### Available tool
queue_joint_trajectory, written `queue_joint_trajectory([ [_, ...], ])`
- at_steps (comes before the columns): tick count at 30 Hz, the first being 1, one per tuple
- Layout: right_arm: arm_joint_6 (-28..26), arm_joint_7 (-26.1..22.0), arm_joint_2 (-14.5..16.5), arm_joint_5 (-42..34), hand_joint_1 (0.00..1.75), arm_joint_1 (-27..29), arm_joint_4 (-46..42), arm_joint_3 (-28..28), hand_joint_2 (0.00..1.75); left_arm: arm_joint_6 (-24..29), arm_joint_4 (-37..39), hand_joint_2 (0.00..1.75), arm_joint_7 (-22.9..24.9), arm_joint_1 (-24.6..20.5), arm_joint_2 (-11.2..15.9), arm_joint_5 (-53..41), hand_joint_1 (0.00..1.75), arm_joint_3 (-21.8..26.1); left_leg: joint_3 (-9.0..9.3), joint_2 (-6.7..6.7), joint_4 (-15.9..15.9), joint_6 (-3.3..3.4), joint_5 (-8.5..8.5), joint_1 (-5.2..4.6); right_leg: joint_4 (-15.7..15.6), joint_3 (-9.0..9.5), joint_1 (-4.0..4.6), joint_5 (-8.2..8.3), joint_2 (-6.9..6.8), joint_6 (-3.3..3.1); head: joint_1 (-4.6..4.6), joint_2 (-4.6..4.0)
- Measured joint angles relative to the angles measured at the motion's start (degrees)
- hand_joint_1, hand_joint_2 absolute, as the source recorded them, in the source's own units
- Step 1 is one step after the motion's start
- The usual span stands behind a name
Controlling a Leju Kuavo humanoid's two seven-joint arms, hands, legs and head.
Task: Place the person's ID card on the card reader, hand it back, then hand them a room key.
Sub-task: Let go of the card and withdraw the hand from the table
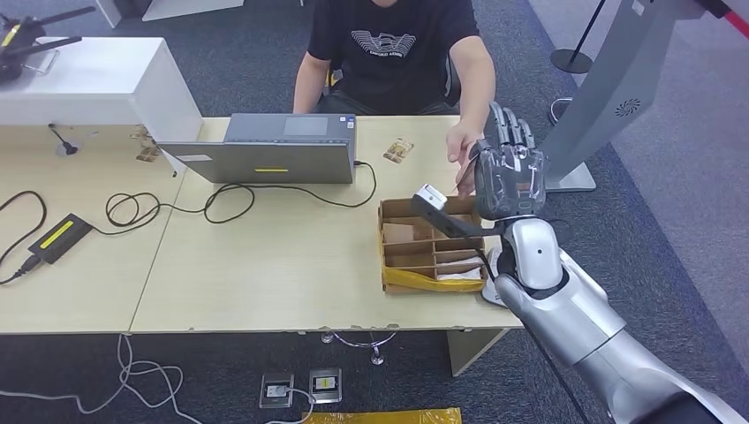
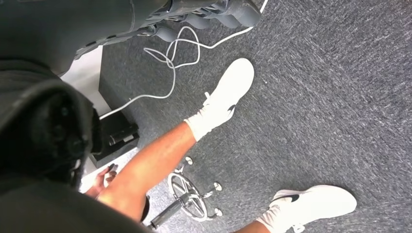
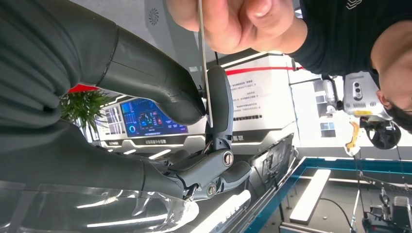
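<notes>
Thin brown ID card (image 3: 204, 58), edge-on, pinched between thick grey thumb and dark finger of the raised right hand (image 1: 510, 172) beyond the brown divided cardboard tray (image 1: 399, 278), the person's hand (image 3: 233, 22) gripping its far end: risk of dropping if either releases early.

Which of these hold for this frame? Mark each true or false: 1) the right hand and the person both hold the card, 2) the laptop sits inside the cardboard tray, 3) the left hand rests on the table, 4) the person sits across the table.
1) True: the right hand pinches the card, and the person's hand grips it too.
2) False: the laptop lies on the table, beside the cardboard tray.
3) False: the left hand hangs over carpet.
4) True.
</notes>
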Motion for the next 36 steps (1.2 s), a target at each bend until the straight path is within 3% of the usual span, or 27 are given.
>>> queue_joint_trajectory([
  [3, -0.45, -0.48, 0.57, -0.15, 0.06, -0.46, 1.36, -0.17, 1.75, -0.30, 0.00, 0.00, -0.04, -0.10, -0.10, -0.49, 0.00, -0.01, 0.00, 0.00, 0.00, 0.00, 0.00, 0.00, 0.00, 0.00, 0.00, 0.00, 0.00, 0.00, 0.01, -0.01],
  [4, -0.81, -0.74, 0.81, -0.25, 0.00, -0.61, 1.88, -0.22, 1.75, -0.36, 0.00, 0.00, -0.06, -0.13, -0.12, -0.62, 0.00, -0.02, 0.00, 0.00, 0.00, 0.00, 0.00, 0.00, 0.00, 0.00, 0.00, 0.00, 0.00, 0.00, 0.01, -0.01],
  [19, -3.11, -0.01, 2.44, 1.01, 0.00, -1.60, 6.66, -0.39, 1.75, -0.81, 0.19, 0.00, -0.08, -0.18, -0.28, -0.48, 0.00, -0.04, 0.00, 0.00, 0.00, 0.00, 0.00, 0.00, 0.00, 0.00, 0.00, 0.00, 0.00, 0.00, 0.00, -0.01],
  [27, -0.47, 2.57, 2.16, 1.59, 0.00, -1.86, 7.16, -1.57, 1.75, -2.53, 0.45, 0.00, -0.88, -0.20, -0.33, 0.84, 0.00, -0.02, 0.02, 0.01, 0.01, 0.00, 0.00, 0.00, 0.00, 0.00, 0.00, 0.00, 0.01, 0.00, 0.01, -0.01],
  [32, 1.63, 5.19, 0.54, 4.76, 0.00, -3.45, 7.25, -3.06, 1.75, -5.10, 0.57, 0.00, -5.10, -0.48, 0.62, 1.53, 0.00, -0.01, 0.05, 0.00, 0.02, 0.00, 0.01, 0.00, -0.01, -0.03, 0.01, 0.00, -0.01, 0.00, -0.01, -0.01],
  [36, 2.09, 6.95, -3.75, 5.38, 0.00, -4.09, 7.33, -5.23, 1.75, -4.75, 0.57, 0.00, -5.30, -0.28, 0.91, 1.14, 0.00, -0.03, 0.03, -0.06, 0.03, 0.01, 0.00, -0.01, -0.04, 0.00, -0.01, 0.00, -0.08, 0.01, 0.02, 0.00],
])
